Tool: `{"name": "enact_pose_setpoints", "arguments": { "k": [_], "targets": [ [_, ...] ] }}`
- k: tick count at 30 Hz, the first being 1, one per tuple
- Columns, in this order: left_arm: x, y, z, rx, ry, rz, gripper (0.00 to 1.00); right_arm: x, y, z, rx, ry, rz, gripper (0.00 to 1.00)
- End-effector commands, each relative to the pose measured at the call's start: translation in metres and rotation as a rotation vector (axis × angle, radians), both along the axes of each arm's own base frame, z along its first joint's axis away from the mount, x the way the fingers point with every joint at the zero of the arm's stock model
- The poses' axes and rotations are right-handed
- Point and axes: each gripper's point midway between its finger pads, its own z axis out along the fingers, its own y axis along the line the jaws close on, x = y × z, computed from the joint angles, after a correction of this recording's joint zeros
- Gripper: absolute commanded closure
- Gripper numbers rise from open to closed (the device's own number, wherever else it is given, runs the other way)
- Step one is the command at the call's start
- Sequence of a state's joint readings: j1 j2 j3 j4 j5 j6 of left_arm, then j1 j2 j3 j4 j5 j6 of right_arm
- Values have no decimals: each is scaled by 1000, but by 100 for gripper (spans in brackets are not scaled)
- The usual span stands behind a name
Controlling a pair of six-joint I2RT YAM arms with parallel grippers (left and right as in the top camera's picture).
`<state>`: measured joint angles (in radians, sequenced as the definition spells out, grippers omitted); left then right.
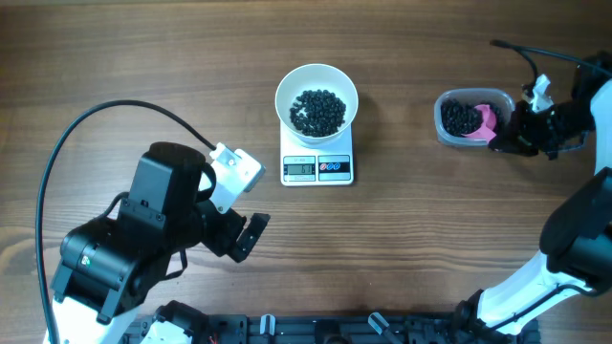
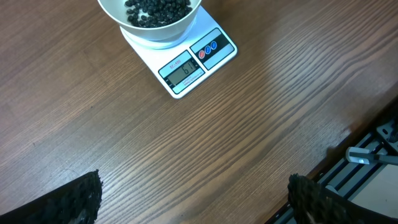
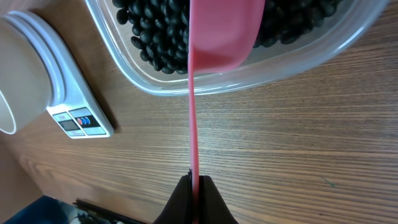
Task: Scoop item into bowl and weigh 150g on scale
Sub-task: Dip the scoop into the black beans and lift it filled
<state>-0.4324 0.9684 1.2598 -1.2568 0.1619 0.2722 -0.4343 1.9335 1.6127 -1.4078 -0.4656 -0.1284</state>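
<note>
I see the beans (image 1: 317,111) in the bowl (image 1: 316,84) on the scale (image 1: 317,168). My right wrist view shows the right gripper (image 3: 196,185) clamped on the pink scoop (image 3: 221,31), right of the scale. The left gripper (image 2: 196,205) stands wide open, front-left of the scale.

White round bowl (image 1: 286,89) stood upright on scale (image 1: 317,168), covering rear platform. Black beans (image 1: 318,111) lay in loose heap over bowl floor, upper walls bare. More beans sat in clear tub (image 1: 443,132), well apart to right in overhead view. Scale white, rectangular, flat on worktop (image 1: 143,57). Grey display (image 1: 300,169) showed digits. Three round buttons (image 1: 325,166) beside display, one red, two blue.
</note>
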Motion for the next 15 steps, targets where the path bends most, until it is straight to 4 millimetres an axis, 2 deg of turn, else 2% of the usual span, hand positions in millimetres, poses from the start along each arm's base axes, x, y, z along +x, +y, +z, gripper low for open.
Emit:
{"name": "enact_pose_setpoints", "arguments": {
  "k": [1, 6, 12, 15],
  "targets": [
    [1, 1, 5, -1, -22, -3, 0, 2, -4, 11, 57, -53, -23, 96],
    [1, 1, 5, -1, -22, -3, 0, -3, -14, 14, 84, -62, -52, 95],
    [1, 1, 5, -1, -22, -3, 0, -3, -13, 22, 155, -96, -71, 96],
    [1, 1, 5, -1, -22, -3, 0, -2, -4, 29, 212, -130, -50, 95]
  ]
}}
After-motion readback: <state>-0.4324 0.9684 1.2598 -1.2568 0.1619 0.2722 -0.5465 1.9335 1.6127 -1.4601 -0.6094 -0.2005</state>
